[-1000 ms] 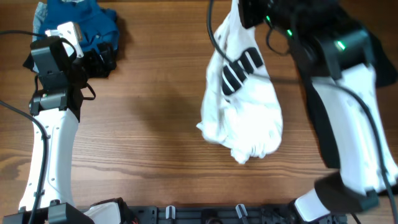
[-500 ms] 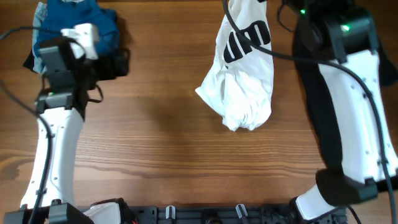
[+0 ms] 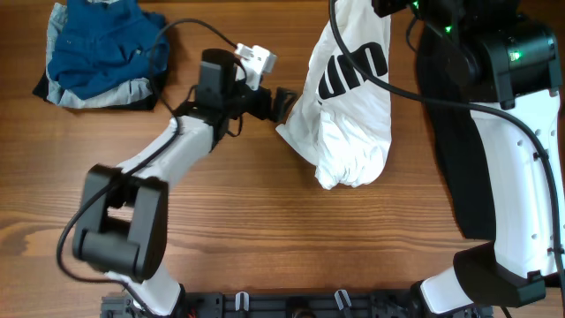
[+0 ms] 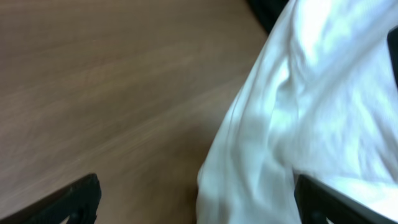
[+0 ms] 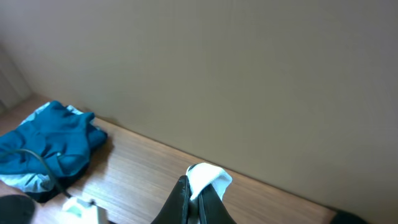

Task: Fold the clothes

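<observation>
White, soft and crumpled, the T-shirt (image 3: 353, 132) with bold black block print hangs in a long drape from the right gripper (image 5: 194, 190). That gripper is pinched tight on a tuft of its cloth. The lower folds bunch at the grainy wooden table (image 3: 229, 212). The left gripper (image 3: 281, 102) is spread wide, empty, just beside the shirt's edge. A rumpled blue pile (image 3: 97, 53) lies well apart.

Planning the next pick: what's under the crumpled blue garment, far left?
Pale-blue fabric and a black fabric edge peek out beneath the crumpled blue garment; how far they extend underneath is covered.
</observation>
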You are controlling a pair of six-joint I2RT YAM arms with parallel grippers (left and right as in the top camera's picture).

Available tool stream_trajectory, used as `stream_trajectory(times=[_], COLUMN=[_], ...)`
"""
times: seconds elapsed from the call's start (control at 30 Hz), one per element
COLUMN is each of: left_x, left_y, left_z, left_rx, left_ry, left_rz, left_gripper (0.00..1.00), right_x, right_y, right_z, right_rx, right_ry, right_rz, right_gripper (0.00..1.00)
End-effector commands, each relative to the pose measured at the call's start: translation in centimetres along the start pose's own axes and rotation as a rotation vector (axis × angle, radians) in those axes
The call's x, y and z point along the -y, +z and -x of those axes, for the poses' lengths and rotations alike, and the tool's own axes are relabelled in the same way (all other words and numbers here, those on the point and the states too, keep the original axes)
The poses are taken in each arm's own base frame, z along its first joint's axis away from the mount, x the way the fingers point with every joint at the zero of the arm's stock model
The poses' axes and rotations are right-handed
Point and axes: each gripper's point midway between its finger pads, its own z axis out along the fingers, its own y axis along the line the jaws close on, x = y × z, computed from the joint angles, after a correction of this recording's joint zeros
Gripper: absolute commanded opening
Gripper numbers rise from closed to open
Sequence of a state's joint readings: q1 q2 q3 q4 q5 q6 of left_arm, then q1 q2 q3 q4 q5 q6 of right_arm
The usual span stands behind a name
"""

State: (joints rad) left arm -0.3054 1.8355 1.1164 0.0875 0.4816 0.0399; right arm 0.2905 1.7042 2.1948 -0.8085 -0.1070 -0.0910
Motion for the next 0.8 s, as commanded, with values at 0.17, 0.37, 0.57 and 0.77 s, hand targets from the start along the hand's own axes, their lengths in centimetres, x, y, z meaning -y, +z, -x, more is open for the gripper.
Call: stream_trajectory(times=[0.17,0.37,0.57,0.77], left_x=[2.5,2.0,-0.4,-3.5], left_y=[4.8,6.4,5.2,0.4], left_z=[0.2,-0.9,0.5,5.7], left_rx=[0.097,0.107,0.152,0.291], left_ry=[0.028,0.008,-0.045,-0.188], left_rz=[-0.090,-0.089,-0.047,-0.003], left_gripper=[1.00,0.85,0.04,0.04], right_x=[-1.1,-1.1,-1.1,-0.9], right_y=[-0.8,-0.8,-0.8,-1.0], right_z=[0.9,0.7,0.6,0.8], right_rx=[0.025,0.017,0.015,0.021], right_ry=[0.014,0.015,0.015,0.013], right_rz=[0.069,0.070,0.069,0.064], right_gripper=[0.04,0.04,0.04,0.04])
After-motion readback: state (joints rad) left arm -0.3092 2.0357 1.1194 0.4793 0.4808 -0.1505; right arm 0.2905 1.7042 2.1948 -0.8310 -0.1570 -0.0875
